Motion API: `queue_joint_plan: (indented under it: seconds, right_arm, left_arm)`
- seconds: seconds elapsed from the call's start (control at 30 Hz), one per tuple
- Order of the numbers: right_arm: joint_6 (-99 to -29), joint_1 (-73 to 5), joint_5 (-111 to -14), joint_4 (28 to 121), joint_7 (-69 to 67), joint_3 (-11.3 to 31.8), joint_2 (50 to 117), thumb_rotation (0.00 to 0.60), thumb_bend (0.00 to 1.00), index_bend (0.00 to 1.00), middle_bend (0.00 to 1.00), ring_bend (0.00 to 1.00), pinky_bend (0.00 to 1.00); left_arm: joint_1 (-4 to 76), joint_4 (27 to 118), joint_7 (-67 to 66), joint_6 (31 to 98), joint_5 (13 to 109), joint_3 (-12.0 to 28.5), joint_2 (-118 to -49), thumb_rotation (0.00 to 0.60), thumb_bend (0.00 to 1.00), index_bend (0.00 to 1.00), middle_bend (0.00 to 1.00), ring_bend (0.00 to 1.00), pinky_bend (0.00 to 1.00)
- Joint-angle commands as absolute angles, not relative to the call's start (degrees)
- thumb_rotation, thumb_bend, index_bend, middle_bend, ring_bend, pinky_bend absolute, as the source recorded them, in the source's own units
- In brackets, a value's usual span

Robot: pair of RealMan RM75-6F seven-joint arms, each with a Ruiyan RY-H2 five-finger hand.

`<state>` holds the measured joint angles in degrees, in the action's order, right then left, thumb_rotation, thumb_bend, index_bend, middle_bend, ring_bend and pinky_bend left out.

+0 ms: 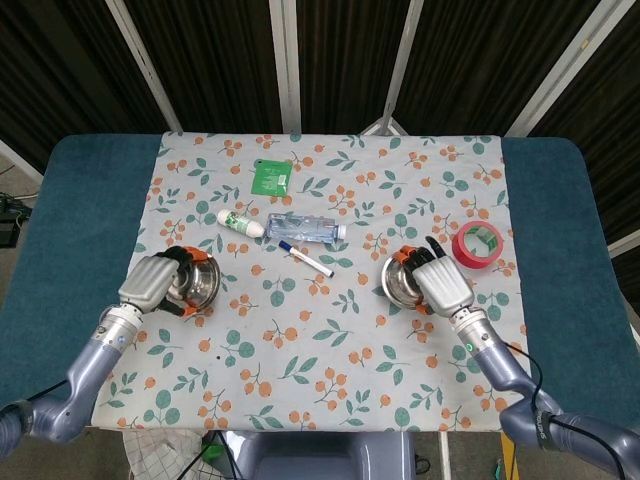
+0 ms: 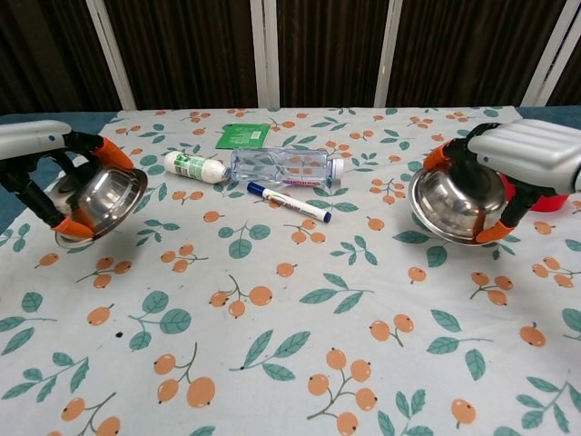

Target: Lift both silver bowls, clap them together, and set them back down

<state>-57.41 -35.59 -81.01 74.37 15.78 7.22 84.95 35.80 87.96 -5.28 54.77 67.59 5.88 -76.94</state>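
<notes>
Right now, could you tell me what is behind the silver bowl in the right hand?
Behind the right silver bowl, the red tape roll lies on the tablecloth. In the chest view the right hand covers most of it.

Left hand (image 1: 152, 283) sat low near the table's left edge, palm down, fingers curled around the rim of a silver bowl (image 2: 102, 198). Right hand (image 1: 443, 285) gripped the other bowl (image 2: 456, 202) likewise near the right edge. Both bowls seemingly just off the table.
</notes>
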Motion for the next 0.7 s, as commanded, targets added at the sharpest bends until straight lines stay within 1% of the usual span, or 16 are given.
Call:
queue_joint_plan:
  seconds: [0.03, 0.27, 0.47, 0.57, 0.7]
  right_arm:
    - [-56.2, -35.9, -79.5, 73.4, 17.1, 7.1, 86.1, 0.600, 0.11, 0.44, 0.21, 0.28, 0.11]
    - [-54.5, -36.3, -77.4, 71.7, 18.8, 6.9, 87.2, 0.600, 0.11, 0.44, 0.21, 0.28, 0.11]
    - [-54.0, -36.4, -76.4, 71.3, 19.1, 7.0, 86.7, 0.600, 0.11, 0.44, 0.21, 0.28, 0.11]
    - [-53.7, -36.5, -76.1, 71.3, 19.1, 7.0, 86.5, 0.600, 0.11, 0.44, 0.21, 0.28, 0.11]
    - [-53.5, -36.3, -74.8, 71.4, 19.2, 7.2, 86.4, 0.600, 0.11, 0.44, 0.21, 0.28, 0.06]
  left_arm:
    - [36.6, 86.9, -4.5, 53.7, 68.0, 6.3, -78.3, 0.600, 0.06, 0.34, 0.23, 0.15, 0.38]
    - [38.5, 84.4, -5.1, 51.5, 67.4, 6.9, -82.2, 0.600, 0.06, 0.34, 0.23, 0.15, 0.38]
    - [40.7, 83.7, -10.2, 50.1, 64.6, 7.7, -85.3, 0.600, 0.06, 0.33, 0.23, 0.15, 0.38]
    - [41.7, 83.5, -13.1, 49.7, 62.8, 8.0, -86.5, 0.600, 0.06, 0.31, 0.22, 0.15, 0.38]
    - [43.0, 83.7, -18.4, 50.4, 60.0, 8.3, -88.3, 0.600, 0.06, 0.30, 0.20, 0.15, 0.37]
